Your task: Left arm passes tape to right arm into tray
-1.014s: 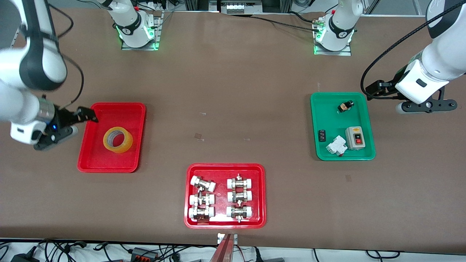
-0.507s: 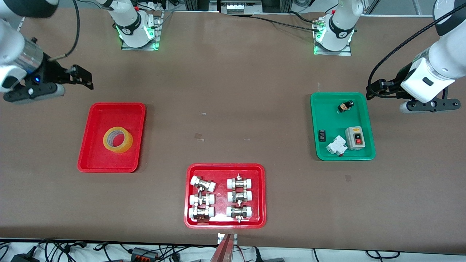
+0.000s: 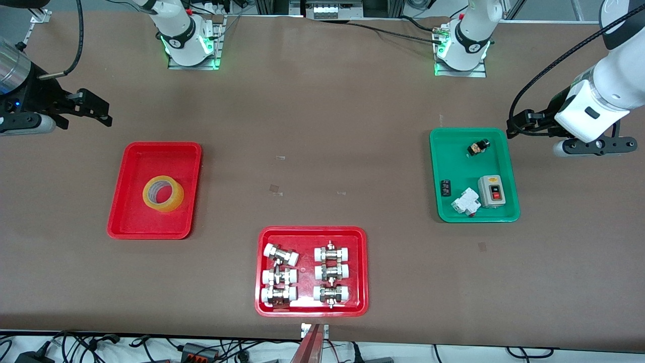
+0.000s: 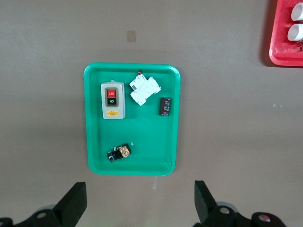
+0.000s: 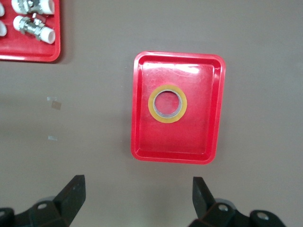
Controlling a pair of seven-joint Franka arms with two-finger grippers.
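The yellow tape (image 3: 163, 193) lies flat in the plain red tray (image 3: 132, 222) at the right arm's end of the table. It also shows in the right wrist view (image 5: 167, 103), in the middle of the tray (image 5: 194, 137). My right gripper (image 3: 95, 108) is open and empty, over bare table just outside the tray's rim on the robot-base side; its jaws (image 5: 139, 194) stand wide apart. My left gripper (image 3: 521, 123) is open and empty (image 4: 141, 198), over bare table beside the green tray (image 3: 461, 166).
The green tray (image 4: 142, 137) holds a switch box (image 3: 491, 190), a breaker (image 3: 464, 202) and two small dark parts. A red tray (image 3: 311, 233) with several white-capped metal fittings sits near the front camera, mid-table.
My right gripper has risen and drawn away from the tray's side toward the base side of the table, leaving the tape in the tray. My left gripper shifted slightly, then held still.
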